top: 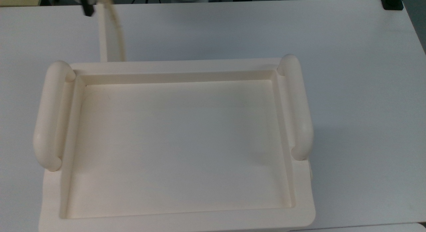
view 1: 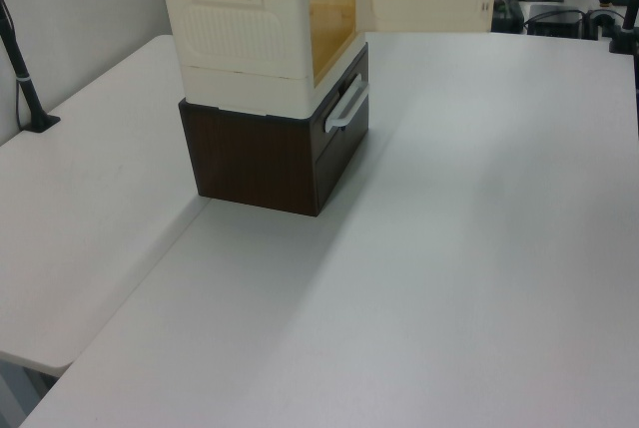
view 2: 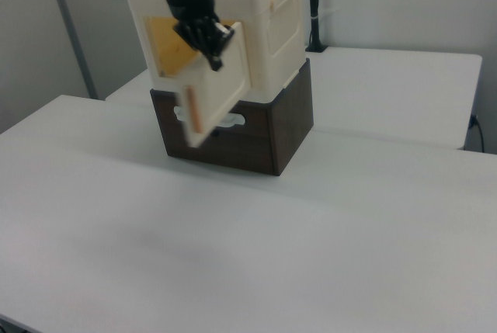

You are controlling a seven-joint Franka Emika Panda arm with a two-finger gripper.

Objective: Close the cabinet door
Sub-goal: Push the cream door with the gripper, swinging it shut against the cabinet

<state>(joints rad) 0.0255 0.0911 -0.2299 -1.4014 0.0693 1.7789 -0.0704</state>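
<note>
1. The cabinet (top: 176,145) is a smooth cream plastic box. Its top is a shallow rectangular recess with rounded corners, and a thick tube handle (top: 50,115) runs along each short side.
2. In the left view the cabinet (view 1: 250,19) stands on a dark brown wood-grain drawer unit (view 1: 275,154) with a pale bar pull. The stack sits toward the far left part of the white bench (view 1: 449,248). The cabinet's side wall carries a panel of fine ribbing, and its open front glows amber inside.
3. The cabinet door (top: 111,32) is a thin flat cream panel. It is blurred in the top view, where it sticks out edge-on from the cabinet's far left corner. In the right view the door (view 2: 221,84) hangs partly open in front of the amber opening, blurred, with a copper-coloured strip near its free edge.
4. The gripper (view 2: 206,38) is black and pressed against the door's upper part in the right view. Its fingers are pinched together. Its dark tip (top: 88,7) shows at the top view's upper edge.
</note>
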